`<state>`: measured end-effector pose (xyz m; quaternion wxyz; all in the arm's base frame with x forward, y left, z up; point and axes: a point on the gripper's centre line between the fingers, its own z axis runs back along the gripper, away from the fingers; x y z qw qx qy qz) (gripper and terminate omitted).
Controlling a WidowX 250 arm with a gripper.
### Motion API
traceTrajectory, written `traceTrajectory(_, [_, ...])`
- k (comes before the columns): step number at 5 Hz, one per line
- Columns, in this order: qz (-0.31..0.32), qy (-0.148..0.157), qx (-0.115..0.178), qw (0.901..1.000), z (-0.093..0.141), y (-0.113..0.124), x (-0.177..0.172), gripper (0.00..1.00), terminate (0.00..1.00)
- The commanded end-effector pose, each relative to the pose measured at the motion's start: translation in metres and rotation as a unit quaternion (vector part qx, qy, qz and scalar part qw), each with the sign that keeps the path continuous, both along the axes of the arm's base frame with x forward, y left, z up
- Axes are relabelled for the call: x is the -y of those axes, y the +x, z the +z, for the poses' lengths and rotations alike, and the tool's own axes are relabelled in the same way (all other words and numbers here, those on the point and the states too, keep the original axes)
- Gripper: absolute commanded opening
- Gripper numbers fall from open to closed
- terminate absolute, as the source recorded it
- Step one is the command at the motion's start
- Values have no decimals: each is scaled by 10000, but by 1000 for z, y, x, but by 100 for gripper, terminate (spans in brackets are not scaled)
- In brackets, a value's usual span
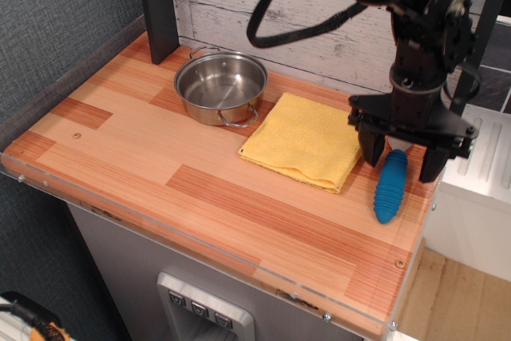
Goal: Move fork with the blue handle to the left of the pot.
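Counts on counter (120, 149) | pot (219, 85): one, with two loop handles | fork with the blue handle (390, 187): one | yellow cloth (307, 140): one, folded | robot arm tool (403, 157): one, two fingers

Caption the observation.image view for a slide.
Open gripper straddles the blue-handled fork beside the yellow cloth; pot sits far left.
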<state>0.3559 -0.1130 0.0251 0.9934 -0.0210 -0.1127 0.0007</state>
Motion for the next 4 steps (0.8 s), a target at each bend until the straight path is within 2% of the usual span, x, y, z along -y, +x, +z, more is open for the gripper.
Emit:
traceTrajectory(1, [-43,-40,82,9999,3,4,10,100,0])
traceTrajectory(2, [-96,25,91,9999,4,4,12,100,0])
traceTrajectory(3, [-96,37,163,9998,10,4,13,0,0])
traceTrajectory(4, [-77,82,305,9995,24,4,9,0,0])
